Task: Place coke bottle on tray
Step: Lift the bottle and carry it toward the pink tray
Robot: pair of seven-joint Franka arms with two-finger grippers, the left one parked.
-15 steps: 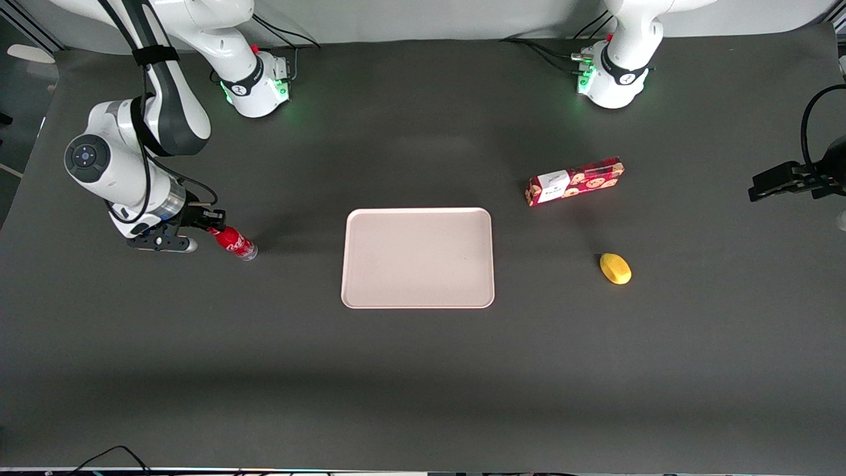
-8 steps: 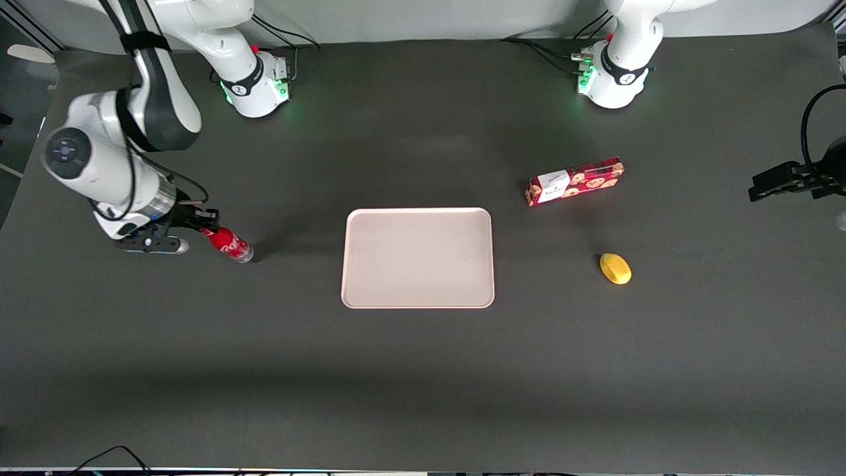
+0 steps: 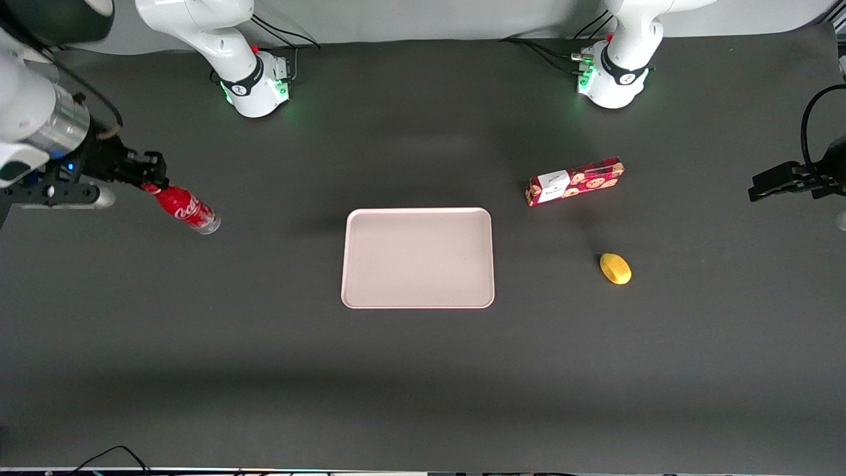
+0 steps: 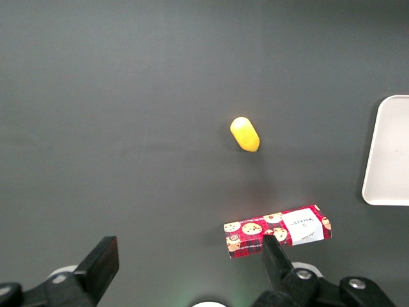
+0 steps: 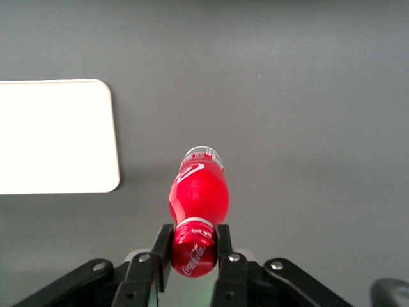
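My right gripper (image 3: pixel 153 178) is shut on the red cap of the coke bottle (image 3: pixel 187 209) and holds it lifted above the table, at the working arm's end. The bottle hangs tilted, its clear base pointing toward the tray. In the right wrist view the fingers (image 5: pixel 162 251) clamp the cap of the coke bottle (image 5: pixel 199 198) from both sides. The pale pinkish-beige tray (image 3: pixel 418 258) lies flat and empty at the table's middle, well apart from the bottle. Its rounded corner shows in the right wrist view (image 5: pixel 57 137) and its edge in the left wrist view (image 4: pixel 390 153).
A red cookie box (image 3: pixel 574 181) and a yellow lemon-like object (image 3: pixel 615 268) lie toward the parked arm's end. Both show in the left wrist view, the box (image 4: pixel 278 231) and the yellow object (image 4: pixel 245 133). The table is dark grey.
My gripper has risen with the bottle and moved away from the tray toward the working arm's end. The bottle has left the table.
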